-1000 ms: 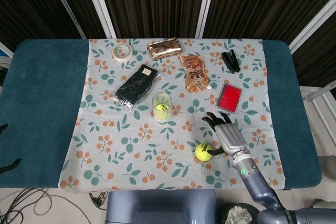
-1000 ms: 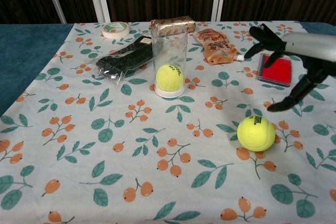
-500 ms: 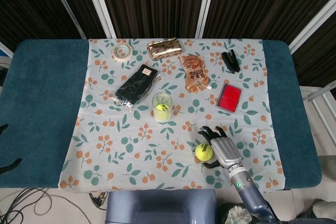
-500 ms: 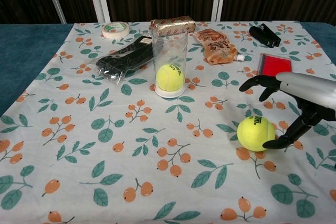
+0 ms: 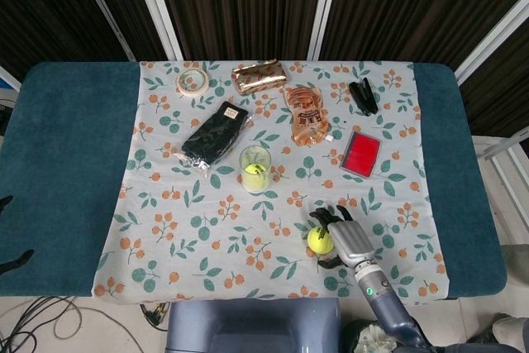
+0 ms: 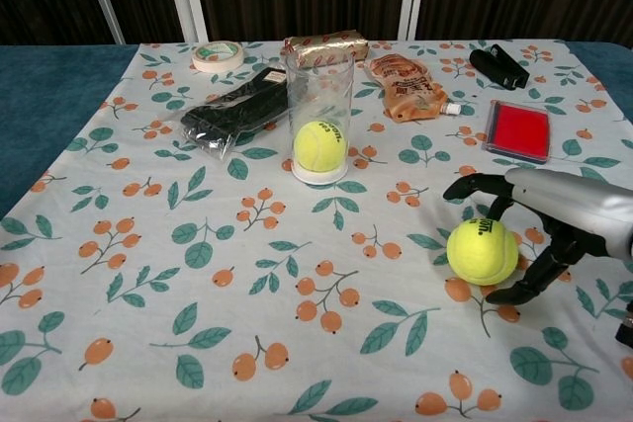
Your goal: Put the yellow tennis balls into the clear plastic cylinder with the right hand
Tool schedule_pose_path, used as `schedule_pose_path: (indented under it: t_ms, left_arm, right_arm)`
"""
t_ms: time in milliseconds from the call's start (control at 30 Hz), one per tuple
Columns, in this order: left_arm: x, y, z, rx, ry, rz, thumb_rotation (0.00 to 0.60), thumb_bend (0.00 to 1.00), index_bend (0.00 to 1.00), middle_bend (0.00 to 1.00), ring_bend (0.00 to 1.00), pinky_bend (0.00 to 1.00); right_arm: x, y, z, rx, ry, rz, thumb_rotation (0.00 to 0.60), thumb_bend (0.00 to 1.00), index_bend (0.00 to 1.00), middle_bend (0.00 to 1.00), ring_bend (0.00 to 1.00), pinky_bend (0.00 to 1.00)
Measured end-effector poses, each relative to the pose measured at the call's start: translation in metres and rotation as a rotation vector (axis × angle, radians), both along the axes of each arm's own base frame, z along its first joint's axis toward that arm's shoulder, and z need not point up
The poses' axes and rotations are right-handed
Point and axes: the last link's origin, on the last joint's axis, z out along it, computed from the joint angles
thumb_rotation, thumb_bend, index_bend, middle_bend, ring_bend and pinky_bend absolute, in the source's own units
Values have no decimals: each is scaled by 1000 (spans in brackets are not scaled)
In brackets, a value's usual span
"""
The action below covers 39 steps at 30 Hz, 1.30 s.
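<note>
A yellow tennis ball [image 5: 319,240] [image 6: 482,251] lies on the floral cloth near the front right. My right hand [image 5: 348,236] [image 6: 541,219] sits just right of it, fingers spread and curving over and around the ball, thumb low at its near side; whether they touch it I cannot tell. The ball still rests on the cloth. The clear plastic cylinder [image 5: 254,169] [image 6: 319,116] stands upright mid-table with another yellow ball [image 6: 318,146] inside at its bottom. My left hand is partly visible at the far left.
Behind the cylinder lie a black packet [image 5: 215,132], a tape roll [image 5: 192,82], a gold wrapped bar [image 5: 259,75] and an orange pouch [image 5: 307,113]. A red flat case [image 5: 361,153] and a black clip [image 5: 363,95] lie at the right.
My right hand came down and toward the front edge, from above the cloth in front of the red case to closing around the loose ball. The ball has not moved.
</note>
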Motion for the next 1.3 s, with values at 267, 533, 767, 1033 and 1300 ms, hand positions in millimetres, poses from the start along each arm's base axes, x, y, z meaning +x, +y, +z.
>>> schedule_pose_path:
  t_ms: [267,533,767,1033,1300]
  left_arm:
    - [-2,1,1,4,-4,7,600,0,170,0,0,0]
    - [-2,1,3,7,-7,8,600,0,172,0,0,0]
    - [-2,1,3,7,-7,8,600,0,178,0,0,0]
    - [-2,1,3,7,-9,10,600,0,180,0,0,0]
    - [-2,1,5,10,-14,12,600,0,181,0,0,0]
  right_arm:
    - [2,-3,-10,-4,4,5,600,187,274,216,414,0]
    - [4,-8,-13,-47,-14,-13,600,437,413,366,547,200]
    - [5,-11,-11,-59,-19,-22,600,494,461,425,606,365]
    - [16,-28,5,-106,-33,5,600,494,463,427,607,513]
    - [67,-94,46,-240,-65,98,600,494,462,422,607,171]
